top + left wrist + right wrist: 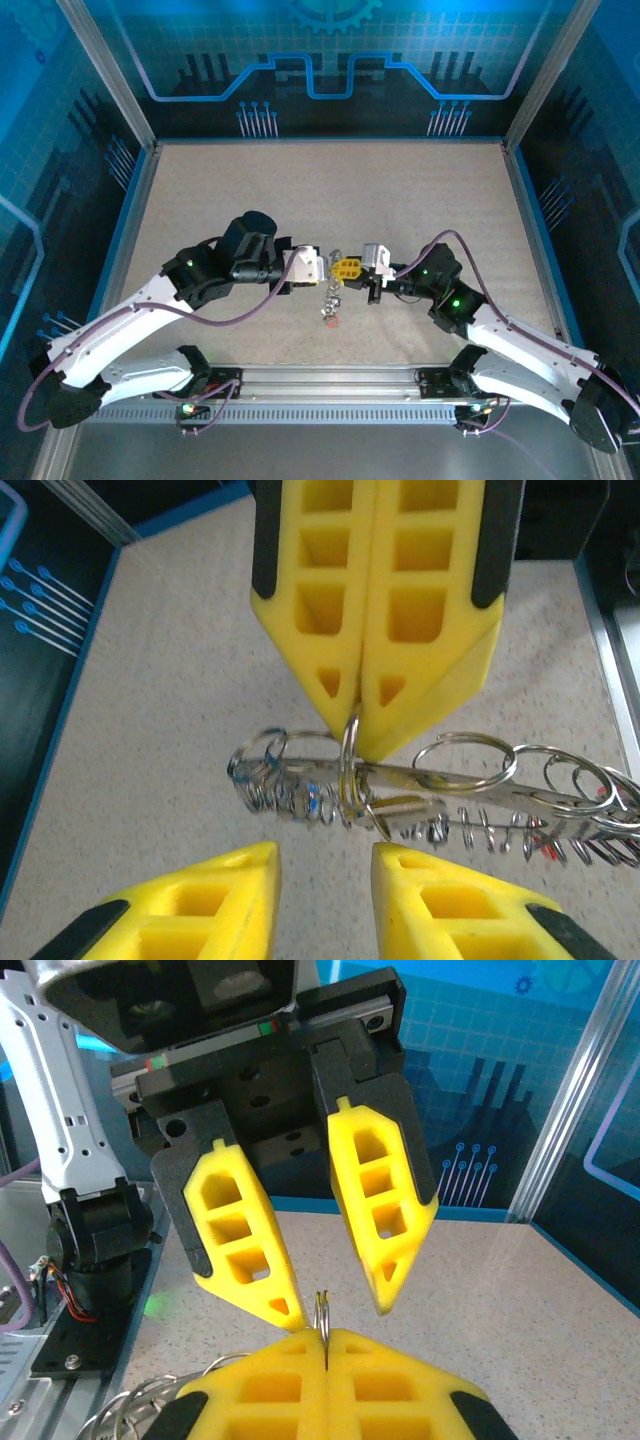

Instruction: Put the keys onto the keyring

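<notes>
My right gripper (325,1338) is shut on a thin silvery ring (322,1308) seen edge-on, part of the keyring (350,770) bunch. From it a coiled, toothed metal strand (480,830) and several loose rings (465,762) hang sideways above the table. My left gripper (325,865) is open, facing the right gripper (352,742), its fingertips just short of the bunch. In the right wrist view the left gripper (338,1310) straddles the pinched ring with a gap on each side. A red key head (333,321) dangles lowest; blue flecks (316,806) show in the coil. No yellow key is visible.
The beige table (330,200) stretches behind both grippers (335,270), fenced by blue walls and aluminium posts (105,75). The metal rail (330,380) with both arm bases runs along the near edge.
</notes>
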Tool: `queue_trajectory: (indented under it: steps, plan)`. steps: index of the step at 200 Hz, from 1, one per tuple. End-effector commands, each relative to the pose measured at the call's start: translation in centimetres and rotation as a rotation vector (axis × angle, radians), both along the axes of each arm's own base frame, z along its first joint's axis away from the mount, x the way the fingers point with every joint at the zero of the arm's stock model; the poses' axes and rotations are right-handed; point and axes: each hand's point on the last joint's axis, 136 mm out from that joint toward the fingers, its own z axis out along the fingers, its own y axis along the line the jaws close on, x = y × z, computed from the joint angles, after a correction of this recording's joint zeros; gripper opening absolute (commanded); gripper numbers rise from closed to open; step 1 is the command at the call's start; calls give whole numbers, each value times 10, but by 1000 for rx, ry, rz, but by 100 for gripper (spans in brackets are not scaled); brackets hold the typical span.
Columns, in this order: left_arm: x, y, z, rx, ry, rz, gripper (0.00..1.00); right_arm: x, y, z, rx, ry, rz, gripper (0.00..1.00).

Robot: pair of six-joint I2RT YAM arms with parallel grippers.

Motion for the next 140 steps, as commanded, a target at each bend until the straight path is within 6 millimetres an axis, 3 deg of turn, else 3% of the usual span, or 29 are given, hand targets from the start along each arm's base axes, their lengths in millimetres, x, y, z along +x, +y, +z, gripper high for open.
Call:
queue_trajectory:
  steps: [1,100,116,140]
  plan:
    - [-4,-12,29,-171,-24,-30,31,-2,-1,21,66,-42,23,0]
    - [-9,-14,29,-174,56,-66,12,0,0,21,70,-45,23,0]
    - [-7,-14,25,-165,64,-54,12,-1,-1,22,73,-50,23,0]
    - [-5,-15,21,-166,79,-48,20,-2,0,22,71,-57,33,0]
